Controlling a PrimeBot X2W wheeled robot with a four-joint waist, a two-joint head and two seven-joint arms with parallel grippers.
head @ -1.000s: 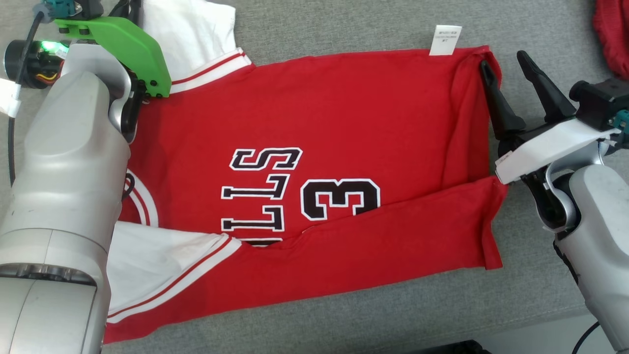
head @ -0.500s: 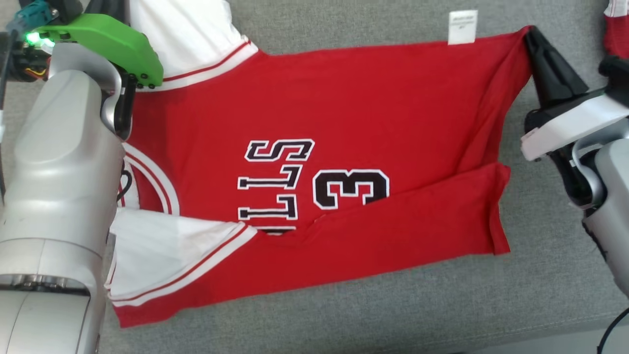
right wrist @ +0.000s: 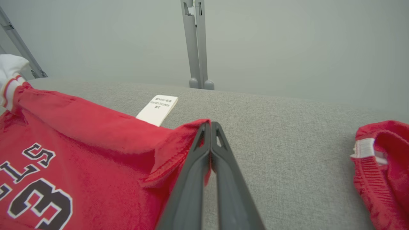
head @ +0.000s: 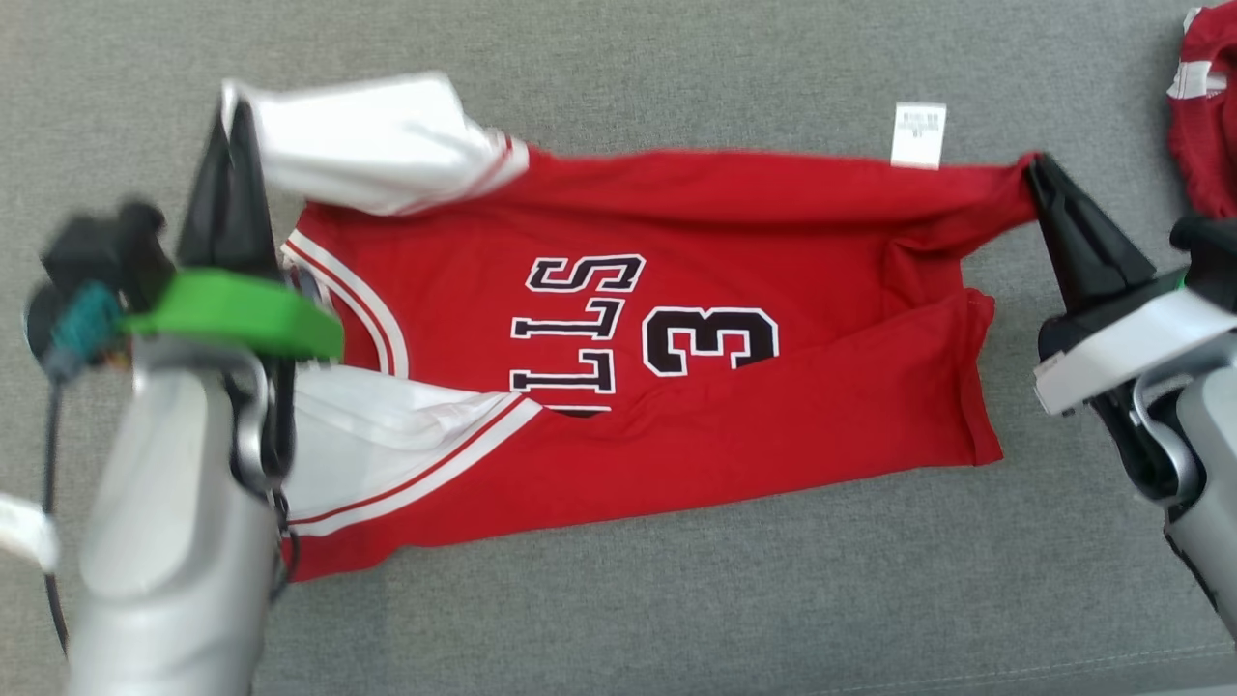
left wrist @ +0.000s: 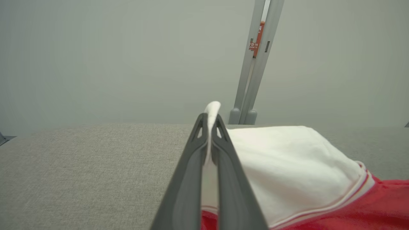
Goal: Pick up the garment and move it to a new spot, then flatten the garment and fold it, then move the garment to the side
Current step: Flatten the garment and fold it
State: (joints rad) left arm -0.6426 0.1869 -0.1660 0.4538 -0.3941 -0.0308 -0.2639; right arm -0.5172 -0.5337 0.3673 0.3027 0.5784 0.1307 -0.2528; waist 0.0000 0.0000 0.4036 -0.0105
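The left end effector (head: pixel 233 114) is pinching shut on a white sleeve (head: pixel 367 145), and the right end effector (head: pixel 1036 166) is pinching shut on a bottom corner of the red shirt (head: pixel 676 242), which is lying across the grey desk (head: pixel 676 599). The near side is looking folded already. I think folding the far side and moving the shirt aside are waiting.

A grey woven surface (head: pixel 618 599) spreads wide. Near its right edge lies a crumpled red cloth (head: pixel 1208 145) with a white striped band. Behind the surface stands a plain pale wall (left wrist: pixel 96 57), and against it a grey metal upright (right wrist: pixel 195 41) on rounded feet. The left wrist view shows a small red label (left wrist: pixel 257 37) between two such bars.
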